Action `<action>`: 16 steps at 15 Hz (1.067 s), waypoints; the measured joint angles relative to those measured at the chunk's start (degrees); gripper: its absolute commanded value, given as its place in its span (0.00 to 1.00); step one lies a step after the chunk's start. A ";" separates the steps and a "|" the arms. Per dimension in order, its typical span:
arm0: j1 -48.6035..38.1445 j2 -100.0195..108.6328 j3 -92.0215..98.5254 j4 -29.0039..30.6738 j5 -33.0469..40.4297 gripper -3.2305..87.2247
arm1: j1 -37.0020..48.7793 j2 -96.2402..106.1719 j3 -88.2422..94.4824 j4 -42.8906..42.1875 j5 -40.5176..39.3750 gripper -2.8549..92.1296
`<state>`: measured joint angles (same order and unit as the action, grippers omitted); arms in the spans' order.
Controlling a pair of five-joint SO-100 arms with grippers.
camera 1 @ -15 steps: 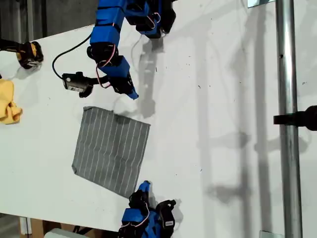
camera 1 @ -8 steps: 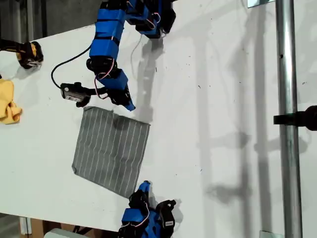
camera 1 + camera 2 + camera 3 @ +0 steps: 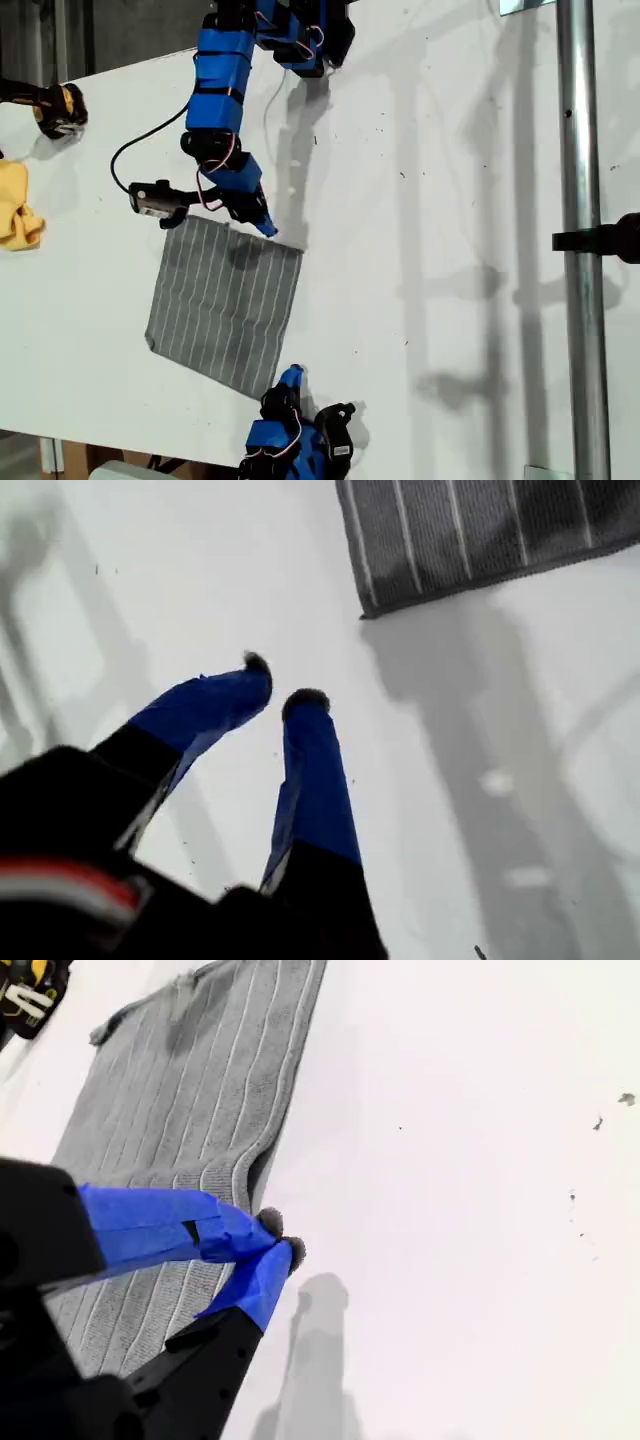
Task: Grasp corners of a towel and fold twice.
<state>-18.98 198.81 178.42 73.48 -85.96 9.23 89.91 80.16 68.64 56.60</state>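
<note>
Lying flat on the white desk [image 3: 430, 180], the grey striped towel [image 3: 225, 305], towards the exterior view's left, well apart from a yellow cloth [image 3: 15, 215] at that view's left edge. Hovering over the towel's upper edge, my first pincer [image 3: 266, 227], tips a little apart with only bare desk between them, one corner [image 3: 370, 608] just ahead in its wrist view. Down at the towel's lowest corner, my second pincer [image 3: 291, 376], tips pressed together just beside the cloth's edge.
</note>
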 measured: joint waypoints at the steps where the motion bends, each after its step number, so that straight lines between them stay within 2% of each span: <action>1: 0.00 0.00 0.00 0.00 0.00 0.01 | -0.26 0.00 -0.35 -0.09 -1.67 0.26; 5: 0.00 0.00 0.00 0.00 -0.53 0.01 | -0.44 -1.41 -1.58 -1.14 -5.98 0.29; 16: 0.00 0.00 0.00 0.00 -0.88 0.01 | 1.49 -21.53 -8.53 -8.79 -8.79 0.31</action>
<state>-18.98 198.81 178.42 73.48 -86.84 10.72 68.38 71.63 59.85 47.81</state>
